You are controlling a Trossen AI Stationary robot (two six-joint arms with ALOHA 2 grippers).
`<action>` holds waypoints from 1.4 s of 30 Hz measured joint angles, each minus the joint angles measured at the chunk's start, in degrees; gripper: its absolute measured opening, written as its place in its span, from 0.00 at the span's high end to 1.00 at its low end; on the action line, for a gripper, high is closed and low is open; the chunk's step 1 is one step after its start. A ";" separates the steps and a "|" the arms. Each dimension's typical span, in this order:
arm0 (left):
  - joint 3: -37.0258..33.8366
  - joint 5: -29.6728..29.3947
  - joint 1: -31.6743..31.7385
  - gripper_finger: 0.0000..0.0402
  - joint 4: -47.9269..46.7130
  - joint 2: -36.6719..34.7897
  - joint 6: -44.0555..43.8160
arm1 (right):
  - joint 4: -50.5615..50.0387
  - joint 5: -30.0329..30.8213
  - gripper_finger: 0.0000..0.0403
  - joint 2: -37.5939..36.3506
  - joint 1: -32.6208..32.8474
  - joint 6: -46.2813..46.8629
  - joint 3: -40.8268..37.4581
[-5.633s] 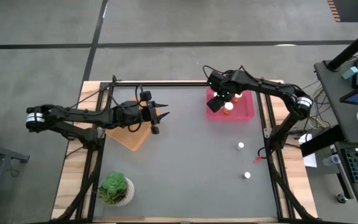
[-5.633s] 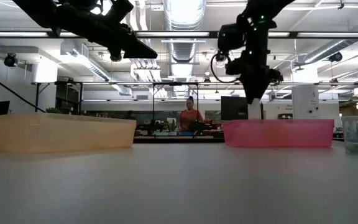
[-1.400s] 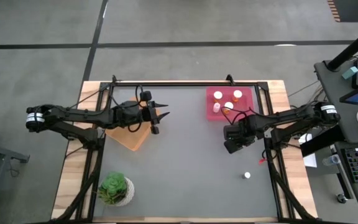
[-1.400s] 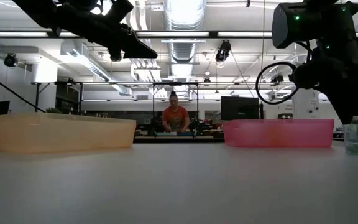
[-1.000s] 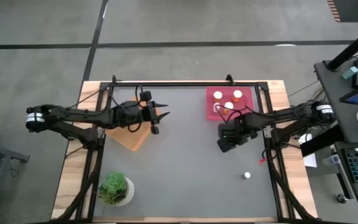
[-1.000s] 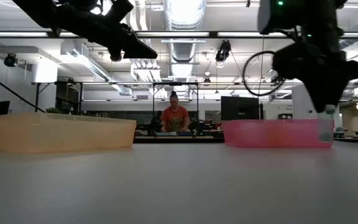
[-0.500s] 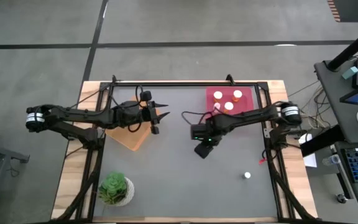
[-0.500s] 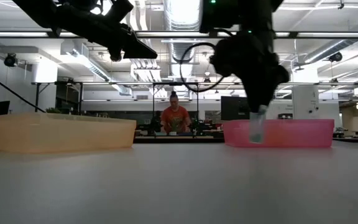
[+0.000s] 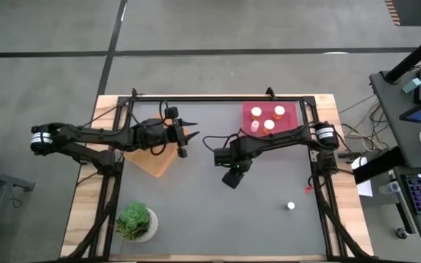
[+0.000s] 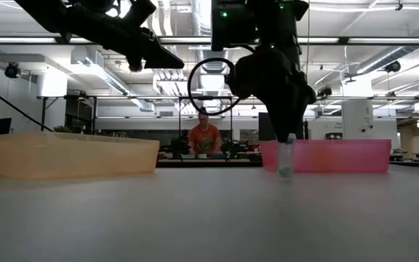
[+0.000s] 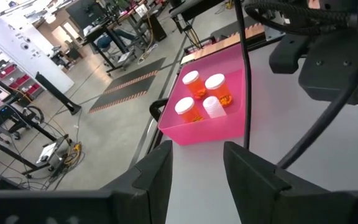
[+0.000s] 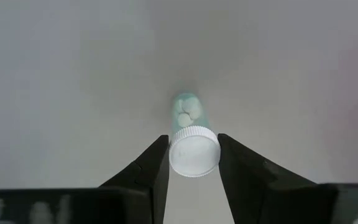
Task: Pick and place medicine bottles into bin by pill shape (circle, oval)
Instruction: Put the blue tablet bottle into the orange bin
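One clear round-pill bottle with a white cap (image 12: 193, 151) now rides mid-table in my right gripper (image 12: 193, 163) — fingers clamped on it, carried away from the pink plastic bin (image 9: 290, 126) — while my left gripper (image 11: 196, 163) waits, fingers apart.

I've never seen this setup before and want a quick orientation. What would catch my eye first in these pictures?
Probably the right gripper over the middle of the table, pinching a small clear bottle by its white cap, with pills visible inside. Next, the bright pink bin at the table's far right side, holding four bottles, and the orange bin on the left, under the waiting left gripper. One lone bottle stands near the table's right front.
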 joint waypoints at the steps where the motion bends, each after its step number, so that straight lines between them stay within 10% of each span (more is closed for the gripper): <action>1: 0.00 0.02 0.02 0.68 0.02 0.00 0.00 | -0.05 0.00 0.71 0.03 0.00 0.00 -0.03; 31: 0.00 0.00 0.00 0.68 0.04 0.00 0.00 | -2.21 8.98 0.48 -7.26 0.01 -9.62 -0.83; 42: 0.00 0.02 -0.01 0.68 0.09 0.00 -0.04 | 16.93 8.94 0.53 -23.32 0.27 -19.01 -18.63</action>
